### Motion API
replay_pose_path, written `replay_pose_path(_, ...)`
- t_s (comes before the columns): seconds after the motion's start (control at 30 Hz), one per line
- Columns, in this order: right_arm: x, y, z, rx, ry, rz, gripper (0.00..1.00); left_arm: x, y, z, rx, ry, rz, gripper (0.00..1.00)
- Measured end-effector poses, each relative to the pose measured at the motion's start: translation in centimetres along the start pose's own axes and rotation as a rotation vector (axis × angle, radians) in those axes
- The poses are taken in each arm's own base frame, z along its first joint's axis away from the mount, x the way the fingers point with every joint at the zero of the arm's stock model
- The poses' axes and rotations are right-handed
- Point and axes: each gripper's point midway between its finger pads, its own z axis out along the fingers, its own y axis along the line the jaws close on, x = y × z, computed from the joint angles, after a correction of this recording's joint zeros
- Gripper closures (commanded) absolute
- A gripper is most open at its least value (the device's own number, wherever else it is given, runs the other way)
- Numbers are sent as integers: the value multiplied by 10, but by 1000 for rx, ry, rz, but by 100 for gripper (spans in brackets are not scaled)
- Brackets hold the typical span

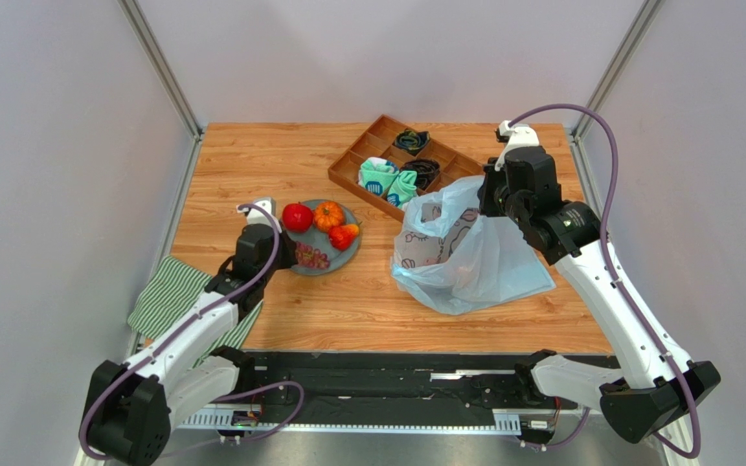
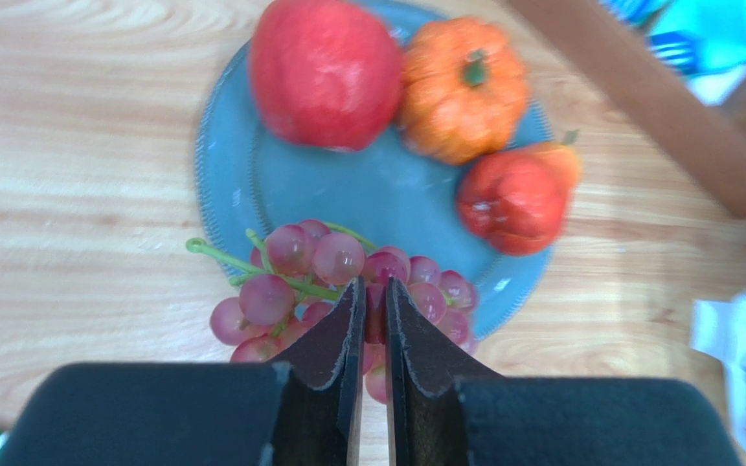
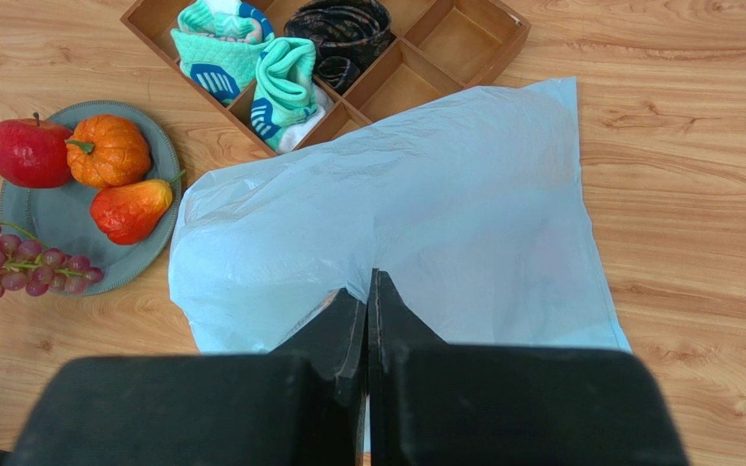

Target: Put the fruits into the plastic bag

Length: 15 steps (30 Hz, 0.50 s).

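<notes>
The apple (image 2: 323,73) is red, grapes (image 2: 338,257) purplish-red, bag (image 3: 426,214) light blue.

Fruits (image 1: 328,216) on plate (image 1: 345,255), grapes (image 1: 311,257) at its near edge, bag (image 1: 474,257) to the right; tray (image 1: 355,148) behind both; cloth (image 1: 168,296) at worktop's (image 1: 280,165) near-left corner

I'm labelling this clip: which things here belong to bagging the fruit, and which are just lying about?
Part of the job: red apple, ribbed orange fruit, red-orange fruit, grape bunch, plastic bag.
Lying about: grey plate, wooden tray, green-striped cloth.
</notes>
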Motion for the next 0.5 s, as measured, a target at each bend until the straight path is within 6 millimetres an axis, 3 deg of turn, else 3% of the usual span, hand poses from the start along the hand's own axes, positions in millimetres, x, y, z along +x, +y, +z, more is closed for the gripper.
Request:
replay_pose_path(0.2, 0, 0, 0, -2, -1, 0, 100, -22, -37, -25, 190, -123, 26, 100)
replay_pose_path(0.5, -1, 2, 0, -10, -3, 1, 100, -51, -143, -84, 576, -260, 143, 100)
